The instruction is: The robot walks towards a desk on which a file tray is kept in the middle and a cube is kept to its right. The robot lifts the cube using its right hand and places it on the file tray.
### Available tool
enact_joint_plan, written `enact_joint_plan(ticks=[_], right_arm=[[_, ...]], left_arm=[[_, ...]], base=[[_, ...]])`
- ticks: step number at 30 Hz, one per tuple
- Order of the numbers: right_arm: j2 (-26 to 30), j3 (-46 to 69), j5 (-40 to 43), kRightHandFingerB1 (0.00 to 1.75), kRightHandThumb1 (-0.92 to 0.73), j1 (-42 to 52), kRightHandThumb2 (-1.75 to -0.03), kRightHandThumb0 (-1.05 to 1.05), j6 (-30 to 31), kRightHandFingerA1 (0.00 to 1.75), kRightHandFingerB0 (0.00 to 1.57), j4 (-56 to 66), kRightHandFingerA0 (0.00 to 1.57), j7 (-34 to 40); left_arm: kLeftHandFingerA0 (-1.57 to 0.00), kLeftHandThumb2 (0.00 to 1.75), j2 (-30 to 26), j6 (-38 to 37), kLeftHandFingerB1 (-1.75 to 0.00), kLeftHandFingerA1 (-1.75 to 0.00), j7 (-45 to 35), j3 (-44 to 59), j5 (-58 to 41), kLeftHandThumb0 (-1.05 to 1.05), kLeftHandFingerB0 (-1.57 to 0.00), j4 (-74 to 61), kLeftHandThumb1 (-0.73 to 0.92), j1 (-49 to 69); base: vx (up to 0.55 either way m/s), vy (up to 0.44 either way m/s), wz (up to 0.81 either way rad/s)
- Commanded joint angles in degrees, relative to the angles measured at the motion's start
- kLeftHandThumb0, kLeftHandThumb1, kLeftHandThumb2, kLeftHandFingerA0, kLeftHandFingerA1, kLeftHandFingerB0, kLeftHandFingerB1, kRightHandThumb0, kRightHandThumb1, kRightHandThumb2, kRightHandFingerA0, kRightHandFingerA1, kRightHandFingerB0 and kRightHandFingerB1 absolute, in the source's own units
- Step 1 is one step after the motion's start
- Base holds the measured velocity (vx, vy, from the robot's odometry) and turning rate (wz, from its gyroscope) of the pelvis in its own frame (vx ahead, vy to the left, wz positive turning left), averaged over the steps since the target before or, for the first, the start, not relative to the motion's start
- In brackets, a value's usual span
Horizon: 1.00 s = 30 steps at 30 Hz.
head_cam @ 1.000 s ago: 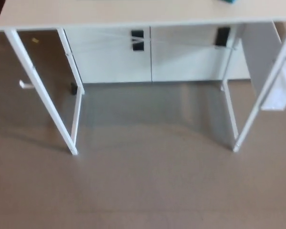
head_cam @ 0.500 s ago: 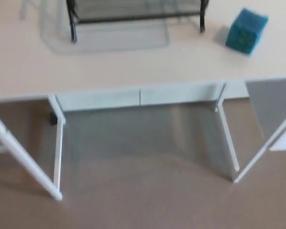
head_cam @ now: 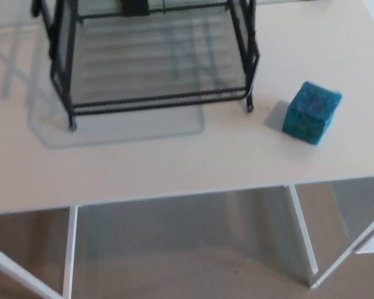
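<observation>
**Looking down on a worktop, cube and tray apart**

Nearest, at the bottom of the head view, lies a brown floor [head_cam: 174, 274]; white frame legs [head_cam: 302, 233] rise from it to the front edge of the pale worktop [head_cam: 174, 156], which fills the rest of the picture. On the worktop's right side sits the cube [head_cam: 311, 113] – teal, blurred, turned a little so that one corner faces the front edge; it rests flat on the surface, near the file tray's front right foot but not touching it. Farther back and toward the middle stands the file tray [head_cam: 162, 101], a black wire frame with a mesh floor; its far part runs out past the top edge; nothing can be made out lying on its mesh; a faint grey shadow [head_cam: 112, 128] spreads from under it toward the front. Neither hand of the robot comes into the frame – whether they are released or clenched cannot be told.
</observation>
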State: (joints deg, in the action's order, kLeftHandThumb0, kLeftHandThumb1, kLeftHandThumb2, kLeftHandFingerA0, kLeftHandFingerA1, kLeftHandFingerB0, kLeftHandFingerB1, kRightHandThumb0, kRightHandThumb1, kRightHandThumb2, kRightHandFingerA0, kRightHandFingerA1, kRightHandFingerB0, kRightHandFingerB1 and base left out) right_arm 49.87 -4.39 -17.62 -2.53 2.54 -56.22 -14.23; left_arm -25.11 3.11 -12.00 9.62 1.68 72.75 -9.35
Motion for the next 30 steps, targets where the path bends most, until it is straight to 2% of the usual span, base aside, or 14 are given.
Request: enact_joint_plan(ticks=[1, 2, 3, 5, 8, 9, 12, 13, 15, 16, 18, 20, 24, 30], right_arm=[[0.37, 0.3, 0.39, 0.39, -0.53, 0.69, -0.89, -0.84, -0.33, 0.48, 0.13, -0.5, 0.3, -0.11], [0.33, 0.43, 0.61, 0.39, -0.53, 0.59, -0.89, -0.84, -0.42, 0.48, 0.13, -0.7, 0.3, -0.28], [0.37, 0.11, 0.09, 0.29, -0.66, 0.64, -0.58, -0.87, -0.79, 0.37, 0.19, -0.79, 0.4, 0.38], [0.32, -0.53, -0.93, 0.38, -0.58, 0.6, -0.92, -0.92, -0.04, 0.47, 0.09, -0.61, 0.33, 1.44], [0.1, -0.53, -0.76, 0.39, -0.55, 0.05, -0.91, -0.87, 0.44, 0.48, 0.1, -1.11, 0.31, 1.53], [0.27, 0.21, 0.17, 0.29, -0.66, -0.32, -0.61, -0.86, -0.95, 0.4, 0.18, -1.93, 0.45, 1.07], [-0.12, 1.96, 1.93, 0.29, -0.62, -1.51, -0.6, -0.8, 0.05, 0.43, 0.16, -4.08, 0.78, 0.23], [-0.55, 5.32, 5.57, 0.38, -0.5, -2.14, -0.8, -0.79, -0.47, 0.55, 0.12, -5.38, 0.73, -1.66], [-1.22, 11.03, 10.11, 0.36, -0.46, -2.5, -0.74, -0.7, -2.37, 0.59, 0.1, -5.84, 0.78, -1.67], [-1.72, 13.54, 11.67, 0.28, -0.48, -4.24, -0.57, -0.62, -1.31, 0.52, 0.14, -6.21, 0.76, -1.14], [-1.76, 19.85, 16.51, 0.32, -0.43, -6.8, -0.72, -0.66, 2.05, 0.58, 0.08, -4.26, 0.57, -1.36], [-2.04, 22.63, 17.8, 0.22, -0.48, -7.2, -0.56, -0.53, -0.11, 0.52, 0.11, -5.11, 0.49, -1.73], [-1.92, 28.45, 20.96, 0.25, -0.36, -9.64, -0.72, -0.57, -2.47, 0.55, 0.06, -6.28, 0.24, -3.3], [-2.51, 31.75, 20.39, 0.36, -0.37, -12.09, -0.68, -0.52, -2.19, 0.57, 0.06, -2.42, 0.27, 1.05]], left_arm=[[-0.18, 1.32, -0.98, 0.54, -0.66, -0.83, 0.51, 0.71, -0.83, -1.05, -0.04, -0.18, 0.65, 0.56], [-0.18, 1.32, -0.97, 0.56, -0.66, -0.83, 0.51, 0.8, -0.88, -1.05, -0.04, -0.21, 0.65, 0.57], [-0.22, 1.32, -1.0, 0.41, -0.68, -0.86, 0.31, 1.02, -1.09, -1.05, -0.05, -0.44, 0.64, 0.74], [-0.12, 1.32, -1.01, 0.46, -0.65, -0.81, 0.46, 1.55, -1.36, -1.05, -0.04, -0.02, 0.63, 0.6], [-0.11, 1.33, -1.15, 0.47, -0.63, -0.81, 0.29, 2.09, -1.64, -1.05, -0.04, -0.18, 0.66, 0.68], [-0.07, 1.33, -1.24, 0.41, -0.63, -0.79, 0.08, 2.34, -1.75, -1.05, -0.05, -0.07, 0.64, 0.8], [-0.11, 1.32, -1.2, 0.1, -0.66, -0.82, -0.15, 2.58, -1.68, -1.05, -0.05, 0.0, 0.63, 1.03], [-0.17, 1.33, -1.31, 0.64, -0.66, -0.83, 0.15, 2.34, -1.3, -1.05, -0.03, 0.03, 0.63, 0.95], [-0.3, 1.34, -1.5, 0.79, -0.65, -0.9, -0.07, 2.37, -1.3, -1.05, -0.04, -0.34, 0.64, 1.12], [-0.1, 1.34, -1.63, 0.62, -0.63, -0.81, -0.25, 3.52, -2.39, -1.05, -0.06, -0.42, 0.65, 1.26], [0.0, 1.34, -1.88, -0.27, -0.64, -0.78, -0.72, 4.31, -2.92, -1.05, -0.05, -0.55, 0.63, 1.59], [0.0, 1.34, -1.84, -0.62, -0.63, -0.78, -0.81, 4.34, -2.73, -1.05, -0.06, -0.66, 0.64, 2.18], [-0.09, 1.35, -2.39, -0.55, -0.64, -0.82, -1.06, 3.87, -2.01, -1.05, 0.0, -0.52, 0.61, 3.05], [-0.11, 1.37, -2.94, -0.36, -0.66, -0.85, -0.73, 4.83, -2.54, -1.05, 0.0, -0.84, 0.63, 3.98]], base=[[0.16, 0.024, -0.1], [0.15, 0.034, -0.05], [0.14, 0.039, -0.09], [0.14, 0.055, -0.18], [0.1, 0.09, -0.11], [0.04, 0.163, -0.32], [0.05, 0.255, 0.03], [-0.02, 0.147, 0.11], [0.01, 0.092, -0.03], [0.02, 0.051, 0.31], [0.01, 0.01, 0.04], [0.0, 0.0, 0.0], [0.0, 0.0, 0.0], [0.0, 0.0, 0.0]])
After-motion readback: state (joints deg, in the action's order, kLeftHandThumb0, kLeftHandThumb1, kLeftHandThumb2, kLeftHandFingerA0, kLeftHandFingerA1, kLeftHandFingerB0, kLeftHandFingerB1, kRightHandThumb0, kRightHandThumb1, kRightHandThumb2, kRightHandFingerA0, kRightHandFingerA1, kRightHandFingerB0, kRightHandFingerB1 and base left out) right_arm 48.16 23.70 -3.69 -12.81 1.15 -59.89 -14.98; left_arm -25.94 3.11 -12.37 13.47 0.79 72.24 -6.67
